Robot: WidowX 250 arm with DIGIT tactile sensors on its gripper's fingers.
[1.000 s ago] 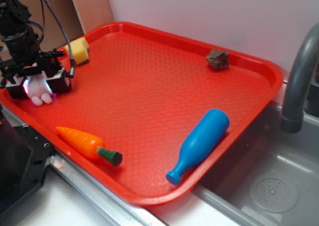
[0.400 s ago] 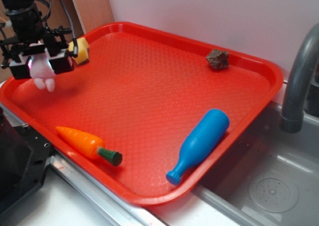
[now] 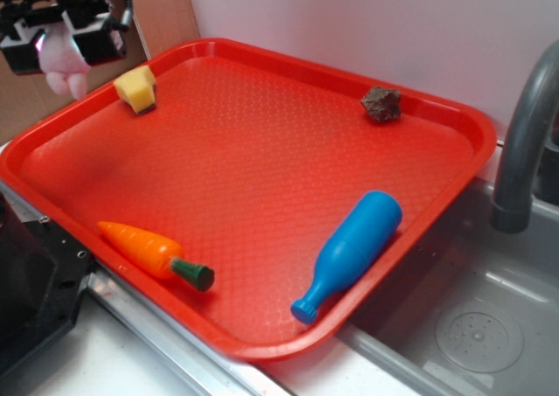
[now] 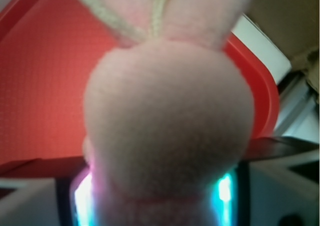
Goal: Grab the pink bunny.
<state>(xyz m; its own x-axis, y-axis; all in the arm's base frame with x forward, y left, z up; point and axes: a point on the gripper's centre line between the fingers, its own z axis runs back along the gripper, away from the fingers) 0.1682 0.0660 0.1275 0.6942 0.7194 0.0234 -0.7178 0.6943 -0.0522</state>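
Note:
The pink bunny (image 3: pixel 63 64) hangs between the fingers of my gripper (image 3: pixel 61 42) at the top left of the exterior view, lifted well above the red tray (image 3: pixel 262 151), over its far-left corner. The gripper is shut on it. In the wrist view the bunny (image 4: pixel 165 121) fills most of the frame, fuzzy and pale pink, squeezed between the two glowing pads (image 4: pixel 82 201), with the tray (image 4: pixel 45 86) far below.
On the tray lie a yellow sponge block (image 3: pixel 137 89) near the bunny, an orange carrot (image 3: pixel 153 253) at the front left, a blue bottle (image 3: pixel 349 252) at the front right and a brown rock (image 3: pixel 382 103) at the back. A grey faucet (image 3: pixel 524 134) and sink stand at right.
The gripper has risen from the tray's left side with the bunny in it, from tray level to high above the far-left corner. Nothing else moved.

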